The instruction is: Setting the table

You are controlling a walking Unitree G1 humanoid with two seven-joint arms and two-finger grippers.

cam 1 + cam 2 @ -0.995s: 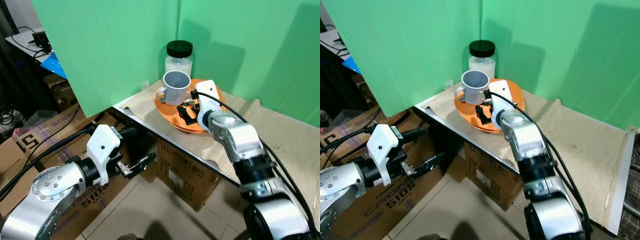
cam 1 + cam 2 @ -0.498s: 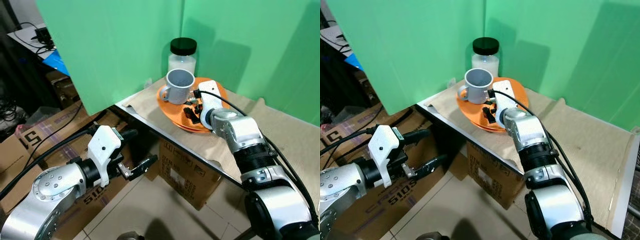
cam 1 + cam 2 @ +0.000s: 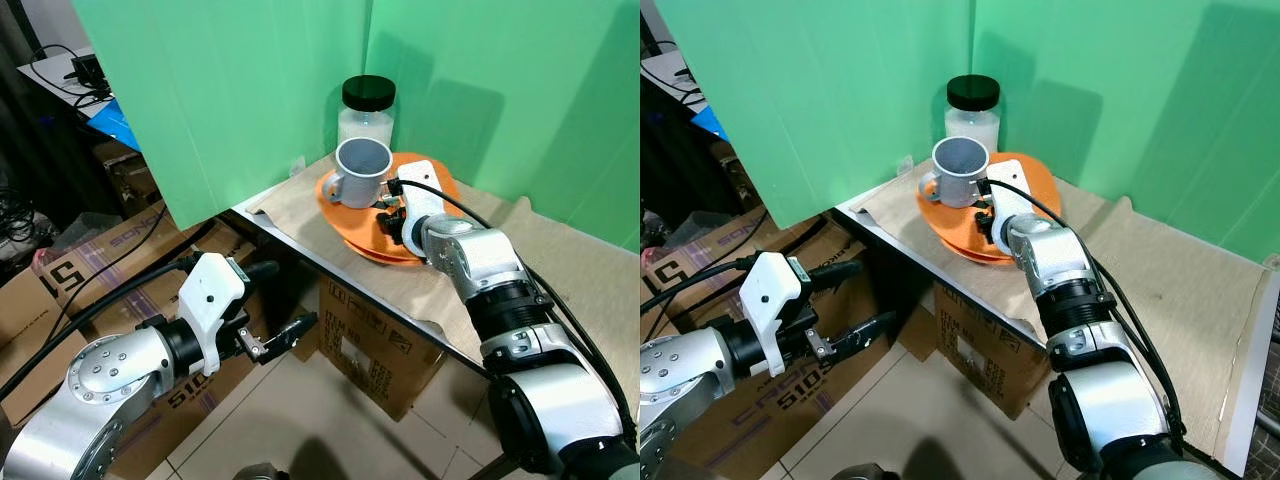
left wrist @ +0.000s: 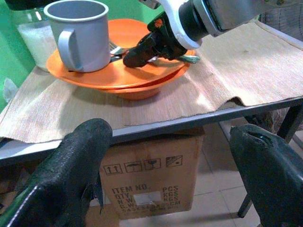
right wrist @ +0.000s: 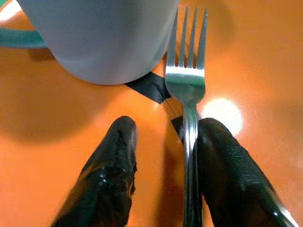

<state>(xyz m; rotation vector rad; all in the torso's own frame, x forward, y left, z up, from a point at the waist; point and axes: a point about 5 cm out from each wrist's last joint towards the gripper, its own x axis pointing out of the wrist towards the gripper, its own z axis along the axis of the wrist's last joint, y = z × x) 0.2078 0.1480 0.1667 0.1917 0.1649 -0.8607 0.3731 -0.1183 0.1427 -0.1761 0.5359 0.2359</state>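
An orange plate [image 3: 347, 222] sits on the beige mat at the table's far corner. A grey mug [image 3: 360, 172] stands on it, and a silver fork [image 5: 189, 85] lies beside the mug [image 5: 104, 38]. My right gripper [image 3: 390, 222] rests low on the plate [image 5: 251, 56], open. In the right wrist view the fork's handle runs along the inside of one finger [image 5: 227, 175], while the other finger [image 5: 109, 179] stands apart from it. My left gripper [image 3: 297, 294] hangs open in front of the table's edge, its fingers [image 4: 71, 175] spread wide and holding nothing.
A glass jar with a black lid [image 3: 366, 110] stands behind the plate against green screens [image 3: 250, 90]. Cardboard boxes [image 3: 375, 335] sit under the table and on the floor at left. The metal table edge [image 3: 300, 248] runs diagonally; the beige mat [image 3: 590, 290] stretches to the right.
My right gripper has edged forward and lower on the plate, closing in on the fork by the mug. The left arm has barely shifted; the camera moved a little.
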